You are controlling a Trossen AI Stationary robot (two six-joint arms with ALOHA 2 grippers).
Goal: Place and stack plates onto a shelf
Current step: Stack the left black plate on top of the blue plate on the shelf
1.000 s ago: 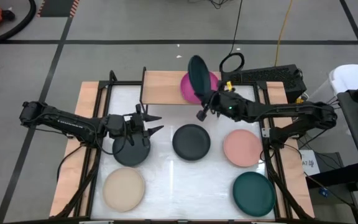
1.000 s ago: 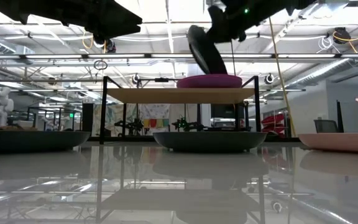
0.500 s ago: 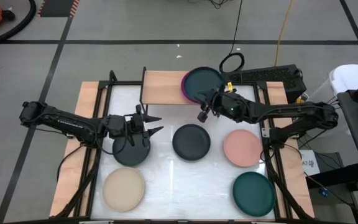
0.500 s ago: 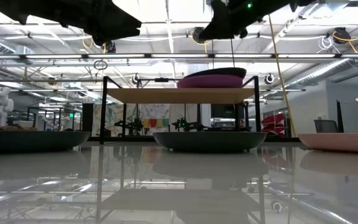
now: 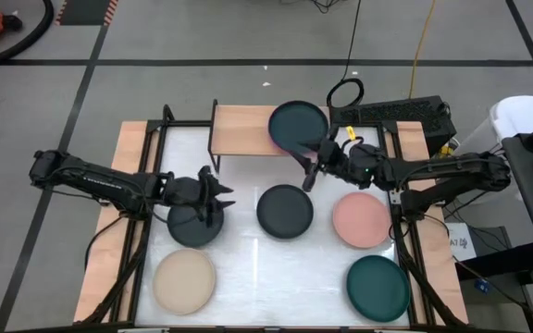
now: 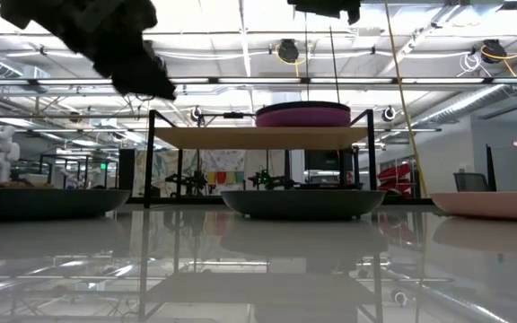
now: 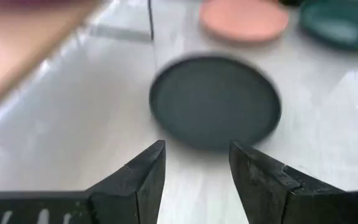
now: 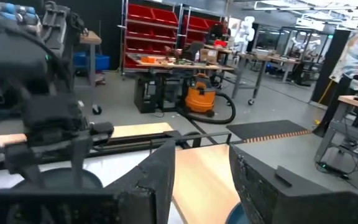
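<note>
A dark teal plate [image 5: 298, 123] lies flat on a hot pink plate [image 5: 275, 139] at the right end of the wooden shelf [image 5: 243, 129]; the low view shows the pair [image 6: 303, 113] stacked level on the shelf top [image 6: 240, 137]. My right gripper [image 5: 309, 171] [image 8: 201, 180] stands open just in front of the shelf, clear of the stack. My left gripper [image 5: 218, 196] [image 7: 194, 180] hovers open above the far right rim of a charcoal plate [image 5: 195, 225]. Its fingers point at a second charcoal plate [image 5: 285, 211] [image 7: 215, 102].
On the white table lie a salmon plate [image 5: 361, 219], a dark teal plate [image 5: 378, 287] and a beige plate [image 5: 185, 280]. The left half of the shelf top is bare wood. Black frame rails [image 5: 146, 185] run along both table sides.
My right gripper has let go of the dark teal plate and drawn back toward the near right. The plate, which stood tilted on edge above the pink plate, has tipped down and now lies flat on it. My left gripper has dipped a little toward the table.
</note>
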